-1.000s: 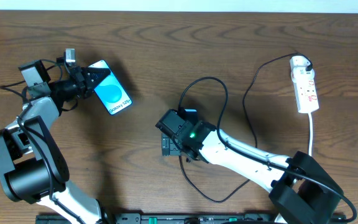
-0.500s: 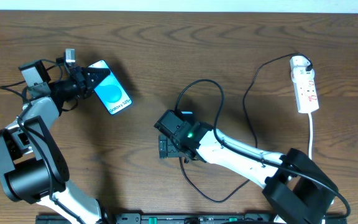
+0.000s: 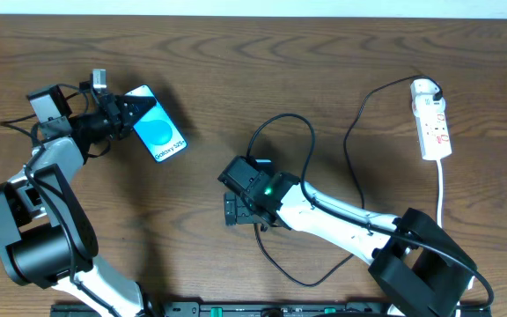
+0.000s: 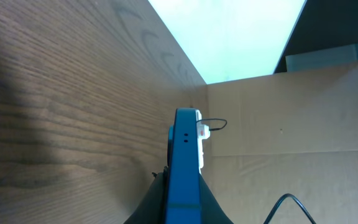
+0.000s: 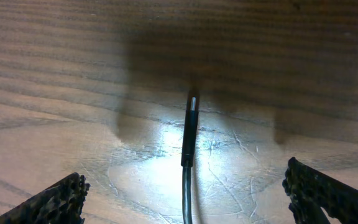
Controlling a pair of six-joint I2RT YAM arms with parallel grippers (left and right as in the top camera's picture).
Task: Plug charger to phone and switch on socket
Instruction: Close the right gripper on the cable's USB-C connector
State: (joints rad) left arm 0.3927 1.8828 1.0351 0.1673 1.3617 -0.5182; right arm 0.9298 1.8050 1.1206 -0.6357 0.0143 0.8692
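Right pincer (image 3: 230,210) nudged left, straddling charger (image 5: 188,134), phone (image 3: 158,134) clamped

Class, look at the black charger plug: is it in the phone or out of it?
Out. The plug lies bare on the table, well apart from the phone, which is held in the left claw.

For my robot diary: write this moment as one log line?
left hand: shut on blue-screened blue smartphone | right hand: open over thin black charger cable's plug | white power strip: untouched
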